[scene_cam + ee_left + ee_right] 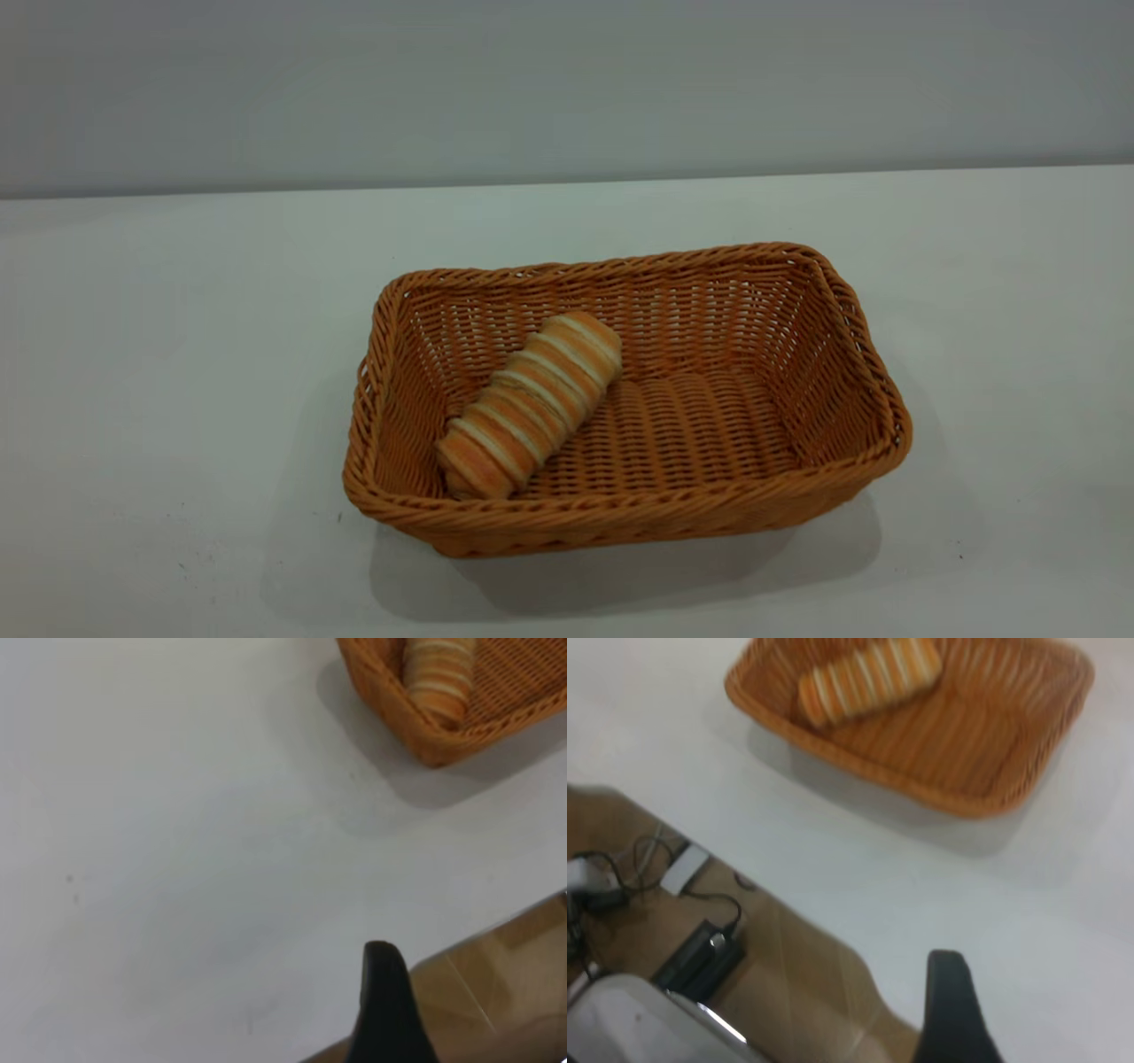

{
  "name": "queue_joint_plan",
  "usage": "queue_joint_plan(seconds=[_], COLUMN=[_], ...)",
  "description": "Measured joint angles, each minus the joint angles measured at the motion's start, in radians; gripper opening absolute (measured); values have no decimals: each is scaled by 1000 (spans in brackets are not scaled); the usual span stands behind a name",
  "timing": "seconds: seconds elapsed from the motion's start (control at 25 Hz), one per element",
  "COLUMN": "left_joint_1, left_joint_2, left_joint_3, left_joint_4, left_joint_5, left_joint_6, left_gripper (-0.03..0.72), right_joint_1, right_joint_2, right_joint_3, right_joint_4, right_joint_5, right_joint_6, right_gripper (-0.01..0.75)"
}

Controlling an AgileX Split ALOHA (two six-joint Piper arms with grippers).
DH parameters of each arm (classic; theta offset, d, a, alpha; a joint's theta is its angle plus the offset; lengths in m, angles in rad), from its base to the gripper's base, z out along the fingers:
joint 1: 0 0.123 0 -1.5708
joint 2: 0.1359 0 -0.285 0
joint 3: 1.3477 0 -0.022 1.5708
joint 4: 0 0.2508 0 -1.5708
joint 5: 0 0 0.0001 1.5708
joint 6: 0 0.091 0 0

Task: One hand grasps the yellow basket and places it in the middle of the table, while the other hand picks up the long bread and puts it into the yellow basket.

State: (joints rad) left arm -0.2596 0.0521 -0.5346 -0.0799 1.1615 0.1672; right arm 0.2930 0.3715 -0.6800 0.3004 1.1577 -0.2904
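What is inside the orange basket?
The long bread lies alone inside the yellow basket, slanted across its left half. The bit of basket floor under the bread is covered, so it cannot be seen.

No readable text, label or number anywhere — nothing lettered at all.

Grey wall (567,89) runs behind everything in the exterior view. Wooden floor (788,992) in the right wrist view carries a black power adapter (700,957) with cables (620,868), a white plug block (682,870) near the adapter (cable attached), and a white rounded object (629,1019) beside the adapter.
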Motion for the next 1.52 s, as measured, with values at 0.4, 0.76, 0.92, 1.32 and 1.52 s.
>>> queue_joint_plan(seconds=[0.4,0.76,0.92,1.32,1.52], left_joint_1=[0,0,0,0,0], left_joint_2=[-8,-8,-8,-8,-8], left_joint_3=[44,45,45,46,46], left_joint_4=[16,23,23,23,23], left_joint_5=[-16,-21,-21,-22,-22], left_joint_6=[-28,-39,-39,-39,-39], left_gripper=[563,563,563,563,563], right_joint_1=[0,0,0,0,0], right_joint_2=[-165,-274,-305,-353,-353], right_joint_3=[137,177,178,208,208], right_joint_4=[-156,-280,-307,-317,-318], right_joint_5=[-62,-36,-5,-18,-18], right_joint_6=[78,231,234,251,251], right_gripper=[557,557,557,557,557])
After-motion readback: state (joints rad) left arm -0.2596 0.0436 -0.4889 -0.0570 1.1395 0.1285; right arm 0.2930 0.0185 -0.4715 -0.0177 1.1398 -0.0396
